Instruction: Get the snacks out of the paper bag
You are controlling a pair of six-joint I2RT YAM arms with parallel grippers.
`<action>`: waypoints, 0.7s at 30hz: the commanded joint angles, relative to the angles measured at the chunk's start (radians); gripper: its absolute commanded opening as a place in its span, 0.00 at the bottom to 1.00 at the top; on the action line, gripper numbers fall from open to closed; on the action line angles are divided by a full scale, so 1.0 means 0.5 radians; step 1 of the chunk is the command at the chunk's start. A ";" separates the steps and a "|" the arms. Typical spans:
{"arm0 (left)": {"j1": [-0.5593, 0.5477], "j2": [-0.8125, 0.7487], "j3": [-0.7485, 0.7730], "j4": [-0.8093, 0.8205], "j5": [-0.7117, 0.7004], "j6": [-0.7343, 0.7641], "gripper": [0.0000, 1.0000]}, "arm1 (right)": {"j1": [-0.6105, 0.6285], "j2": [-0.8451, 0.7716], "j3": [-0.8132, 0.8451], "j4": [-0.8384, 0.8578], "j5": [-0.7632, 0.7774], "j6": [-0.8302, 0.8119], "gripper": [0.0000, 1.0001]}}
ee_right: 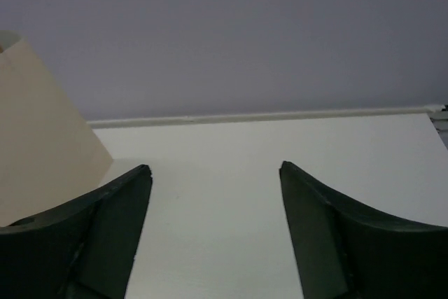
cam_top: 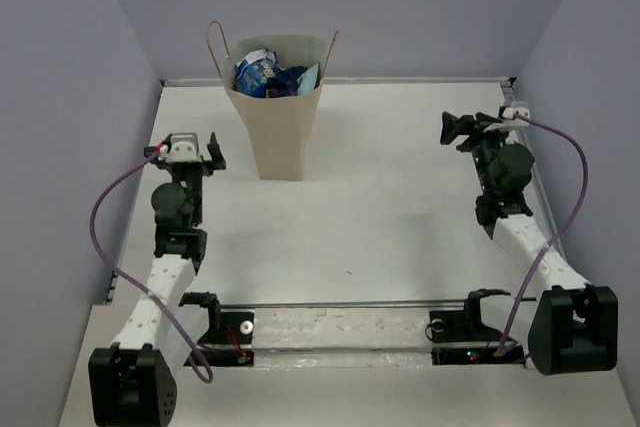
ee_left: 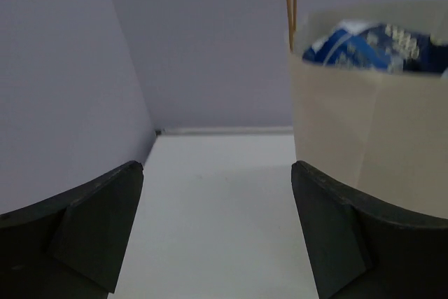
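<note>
While the paper bag stands upright at the far middle of the tabletop, close to the back wall, its mouth is wide open and the snacks sit inside it, reaching about to the rim. Seen from above, a blue packet with white print lies toward the left of the opening. A light-blue packet leans against the bag's right side. How many packets lie beneath them cannot be told. The left handle and the right handle, both thin loops, rise from the rim.

The left tool hovers just left of the bag, level with its upper part and not touching it. Its fingers are spread apart with nothing between them. From its wrist camera, the tan wall of the bag fills the right side behind the right finger, and blue foil shows above the rim.

The right tool hangs well apart from the bag, over the right side of the tabletop and pointing left. Its fingers are also spread and hold nothing. From its wrist camera, only a slanted edge of the bag shows at the far left.
</note>
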 commanded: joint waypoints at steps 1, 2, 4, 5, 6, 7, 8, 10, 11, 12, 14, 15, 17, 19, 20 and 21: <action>0.010 -0.183 0.677 -1.229 -0.177 0.104 0.99 | -0.009 0.067 0.413 -0.533 -0.521 -0.005 0.71; 0.010 -0.156 0.958 -1.370 -0.174 0.104 0.99 | -0.009 0.104 0.514 -0.652 -0.585 -0.014 0.62; 0.010 0.000 1.248 -1.683 -0.019 0.138 0.99 | -0.009 0.184 0.698 -0.894 -0.607 -0.024 0.51; 0.010 0.077 1.523 -1.764 0.055 0.144 0.99 | 0.018 0.248 0.845 -0.957 -0.535 -0.024 0.50; 0.010 0.248 1.665 -1.928 0.220 0.120 0.98 | 0.085 0.270 0.910 -1.042 -0.464 -0.027 0.50; 0.010 0.347 1.800 -1.930 0.267 0.074 0.92 | 0.086 0.292 0.969 -1.077 -0.378 -0.036 0.50; 0.010 0.469 2.108 -2.094 0.292 0.022 0.84 | 0.171 0.325 1.063 -1.104 -0.244 -0.072 0.53; 0.010 0.856 2.463 -2.411 0.335 -0.128 0.70 | 0.261 0.365 1.135 -1.166 -0.157 -0.109 0.57; 0.010 1.000 2.838 -2.548 0.335 -0.174 0.70 | 0.346 0.381 1.159 -1.181 -0.135 -0.131 0.59; 0.010 1.275 3.045 -2.680 0.320 -0.217 0.78 | 0.377 0.408 1.190 -1.200 -0.111 -0.155 0.62; 0.013 1.528 3.532 -3.058 0.301 -0.249 0.84 | 0.423 0.424 1.193 -1.197 -0.113 -0.113 0.64; 0.013 1.702 3.651 -3.138 0.307 -0.246 0.89 | 0.448 0.433 1.187 -1.197 -0.123 -0.095 0.64; 0.010 1.765 3.704 -3.148 0.322 -0.236 0.97 | 0.448 0.439 1.184 -1.197 -0.156 -0.049 0.64; 0.007 1.777 3.652 -3.051 0.390 -0.221 0.99 | 0.448 0.442 1.175 -1.191 -0.156 -0.024 0.64; 0.007 1.771 3.630 -3.020 0.420 -0.194 0.99 | 0.448 0.439 1.175 -1.194 -0.153 -0.018 0.64; 0.004 1.735 3.600 -2.955 0.451 -0.187 0.99 | 0.448 0.439 1.172 -1.191 -0.153 -0.015 0.65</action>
